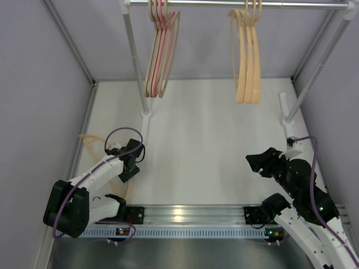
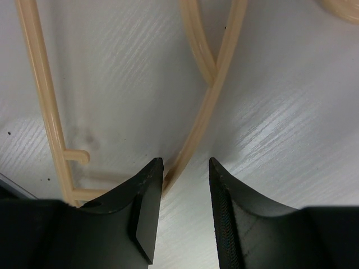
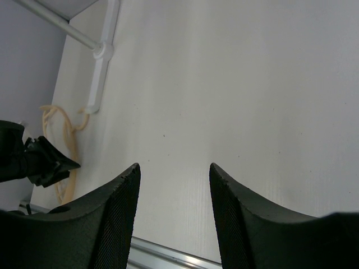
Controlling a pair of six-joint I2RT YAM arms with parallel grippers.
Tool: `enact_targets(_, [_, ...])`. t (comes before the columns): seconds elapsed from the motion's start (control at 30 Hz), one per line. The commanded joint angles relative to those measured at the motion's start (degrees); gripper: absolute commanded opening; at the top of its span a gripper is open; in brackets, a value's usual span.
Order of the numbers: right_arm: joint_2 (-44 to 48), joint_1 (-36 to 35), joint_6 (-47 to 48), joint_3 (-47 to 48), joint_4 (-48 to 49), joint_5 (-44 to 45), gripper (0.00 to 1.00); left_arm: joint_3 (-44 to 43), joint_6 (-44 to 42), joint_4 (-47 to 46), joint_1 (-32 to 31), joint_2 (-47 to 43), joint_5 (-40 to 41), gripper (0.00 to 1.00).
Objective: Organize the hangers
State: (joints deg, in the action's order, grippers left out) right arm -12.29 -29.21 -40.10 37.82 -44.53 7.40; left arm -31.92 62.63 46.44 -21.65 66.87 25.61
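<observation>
A beige hanger lies on the table at the left, partly hidden under my left arm. My left gripper (image 1: 129, 168) hovers low over it, open. In the left wrist view a thin beige hanger arm (image 2: 197, 126) runs down to the inner edge of the left fingertip (image 2: 152, 174), and part of it lies in the gap at the gripper (image 2: 185, 163). A second beige hanger strip (image 2: 47, 112) lies to the left. Beige and pink hangers (image 1: 161, 50) and peach hangers (image 1: 247, 56) hang on the rail. My right gripper (image 1: 259, 162) (image 3: 174, 168) is open and empty.
The metal rail (image 1: 235, 3) spans the back on two poles (image 1: 136, 61) (image 1: 317, 73) with white feet on the table. Grey walls close in left and right. An aluminium track (image 1: 190, 213) runs along the near edge. The lying hanger shows in the right wrist view too.
</observation>
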Motion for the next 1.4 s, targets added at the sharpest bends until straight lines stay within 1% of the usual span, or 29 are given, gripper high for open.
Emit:
enact_targets(0.0, [0.87,-0.76,0.37,-0.91,3.31,-0.1,0.51,0.55,-1.63,-2.84,2.04,0.63,-1.34,0.43])
enact_targets(0.13, [0.96,-0.67,0.46,-1.0,3.31,0.07,0.51,1.25,-2.6,-4.59,3.63,2.29,-3.45,0.43])
enact_targets(0.23, [1.04,-0.76,0.46,-0.91,3.31,-0.1,0.51,1.6,-3.04,-6.27,5.39,3.0,-4.69,0.4])
enact_targets(0.27, [1.04,-0.67,0.46,-0.91,3.4,-0.1,0.51,1.6,-3.56,-6.62,6.0,3.09,-5.82,0.36])
enact_targets(0.33, [1.04,-0.67,0.37,-0.91,3.31,-0.02,0.51,1.77,-4.36,-7.76,8.11,3.0,-7.23,0.31])
enact_targets(0.37, [1.04,-0.67,0.46,-0.91,3.31,-0.02,0.51,1.86,-5.06,-8.2,9.25,3.18,-8.37,0.25])
enact_targets(0.47, [0.78,-0.76,0.54,-0.91,3.31,0.07,0.51,1.78,-6.11,-8.9,10.31,3.62,-8.99,0.17])
enact_targets(0.5, [0.78,-0.67,0.46,-0.82,3.31,0.07,0.51,1.78,-6.29,-9.17,10.75,3.7,-9.43,0.09])
enact_targets(0.57, [0.52,-0.67,0.46,-0.82,3.31,0.16,0.51,1.6,-6.56,-9.78,10.93,3.71,-9.87,0.0])
enact_targets(0.67, [0.08,-0.67,0.46,-0.47,3.31,-0.01,0.5,-0.32,-6.91,-9.7,11.01,2.31,-10.22,0.0])
enact_targets(0.73, [-0.27,-0.76,0.46,-0.3,3.31,-0.02,0.5,-1.73,-6.91,-9.0,11.01,-0.5,-10.31,0.0])
enact_targets(0.87, [-1.06,-0.67,0.46,0.23,3.58,0.25,0.5,-8.31,-8.75,-6.37,11.01,-5.51,-10.22,0.0])
enact_targets(1.0, [-2.73,-0.67,0.63,0.76,3.93,0.6,0.5,-12.89,-10.16,-4.43,11.01,-10.17,-11.8,0.0])
enact_targets(1.17, [-4.75,-0.67,1.07,3.22,4.1,1.48,0.49,-16.59,-11.38,-2.84,10.84,-15.26,-14.61,0.0])
enact_targets(1.37, [-7.74,-0.67,1.95,6.12,4.02,3.41,0.49,-19.41,-15.86,0.5,10.14,-19.41,-13.47,0.0])
